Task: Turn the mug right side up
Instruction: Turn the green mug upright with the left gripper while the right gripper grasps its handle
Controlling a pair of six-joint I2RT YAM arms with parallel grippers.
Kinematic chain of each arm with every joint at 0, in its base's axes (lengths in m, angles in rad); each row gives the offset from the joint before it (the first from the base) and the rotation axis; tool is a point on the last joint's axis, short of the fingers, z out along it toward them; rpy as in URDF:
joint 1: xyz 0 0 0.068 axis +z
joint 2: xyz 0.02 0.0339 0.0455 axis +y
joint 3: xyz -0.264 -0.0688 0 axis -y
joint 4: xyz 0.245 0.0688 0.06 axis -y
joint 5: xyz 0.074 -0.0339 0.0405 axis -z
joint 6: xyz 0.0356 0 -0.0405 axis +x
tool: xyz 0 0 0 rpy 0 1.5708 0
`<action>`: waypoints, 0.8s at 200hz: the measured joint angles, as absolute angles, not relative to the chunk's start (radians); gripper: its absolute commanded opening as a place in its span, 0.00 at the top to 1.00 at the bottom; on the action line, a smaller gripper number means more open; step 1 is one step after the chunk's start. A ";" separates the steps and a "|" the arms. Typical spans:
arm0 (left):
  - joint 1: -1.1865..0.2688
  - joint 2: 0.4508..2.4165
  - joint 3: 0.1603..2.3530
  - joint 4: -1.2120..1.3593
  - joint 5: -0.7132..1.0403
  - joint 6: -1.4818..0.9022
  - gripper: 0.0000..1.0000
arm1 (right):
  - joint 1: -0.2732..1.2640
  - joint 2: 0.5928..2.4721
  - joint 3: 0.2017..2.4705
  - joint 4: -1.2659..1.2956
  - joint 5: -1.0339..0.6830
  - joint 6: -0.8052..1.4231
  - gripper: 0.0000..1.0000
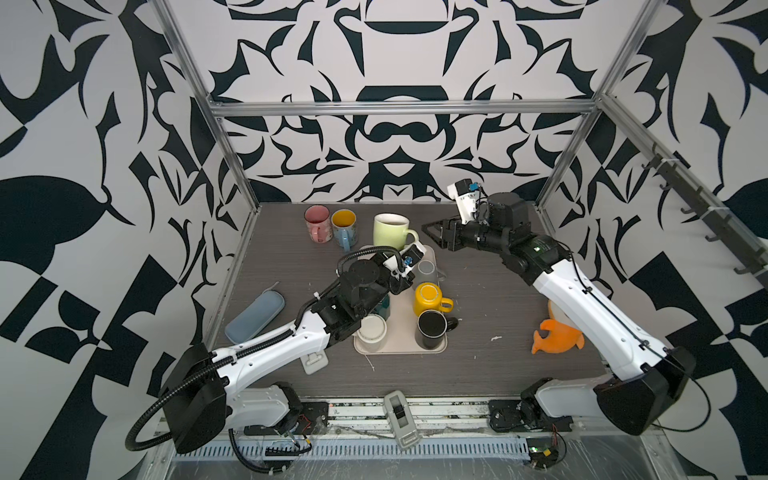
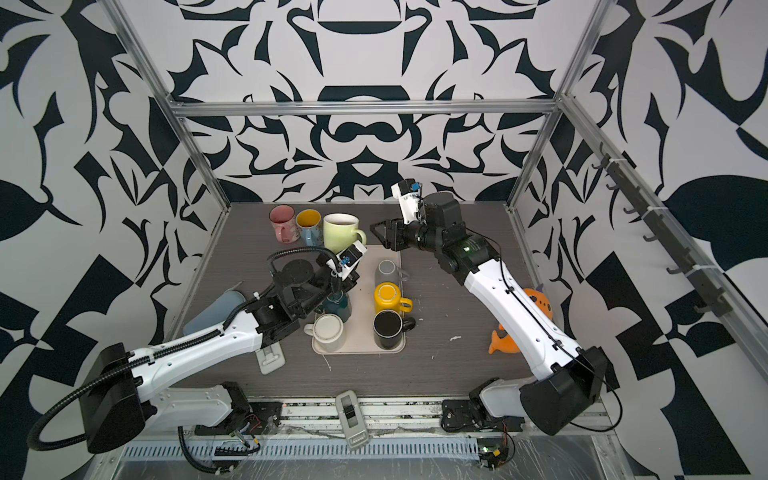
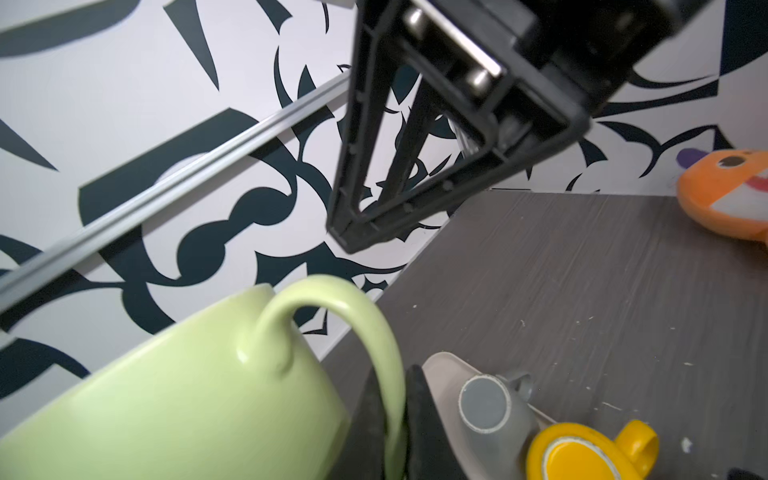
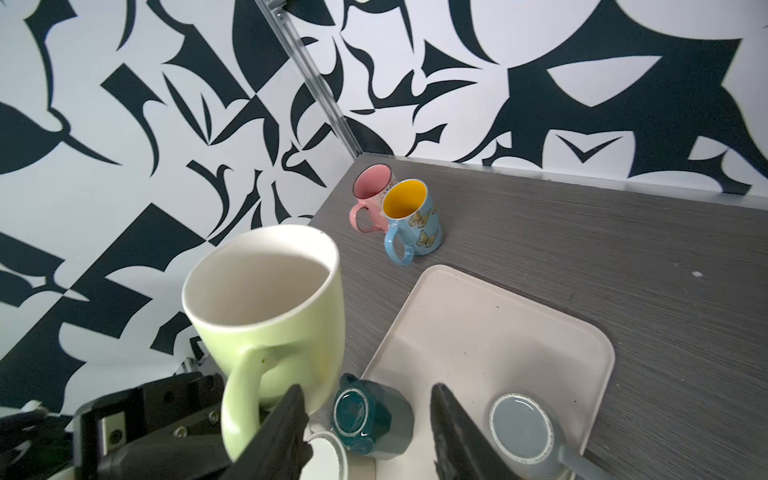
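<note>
Pale green mug (image 1: pixel 387 237), white inside, big loop handle. It is upright with the mouth up. It is held in the air, well above the tray (image 4: pixel 478 332), handle turned toward the tray. The handle is pinched in the left gripper (image 3: pixel 395 428). It's lifted, not resting.

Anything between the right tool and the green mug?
Nothing loose in the gap. The open right tool faces the green mug on its handle side, close by. The left tool is shut on that handle, so it crowds that side.
</note>
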State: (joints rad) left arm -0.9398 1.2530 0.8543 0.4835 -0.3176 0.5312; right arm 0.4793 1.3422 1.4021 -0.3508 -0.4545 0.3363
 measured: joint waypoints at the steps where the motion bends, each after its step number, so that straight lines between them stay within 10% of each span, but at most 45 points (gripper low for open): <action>1: -0.941 1.253 0.854 0.484 -0.319 0.536 1.00 | 0.479 1.342 1.403 -0.352 -0.456 0.334 0.44; 160: -0.971 1.293 0.794 0.565 -0.421 0.970 1.00 | 0.479 1.362 1.512 -0.625 -0.665 0.123 0.41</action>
State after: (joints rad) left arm -0.9714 1.2926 0.7937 0.5648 -0.4210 0.9695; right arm 0.4793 1.3624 1.5116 -0.6254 -0.6651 0.1234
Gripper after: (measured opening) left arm 0.107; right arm 0.585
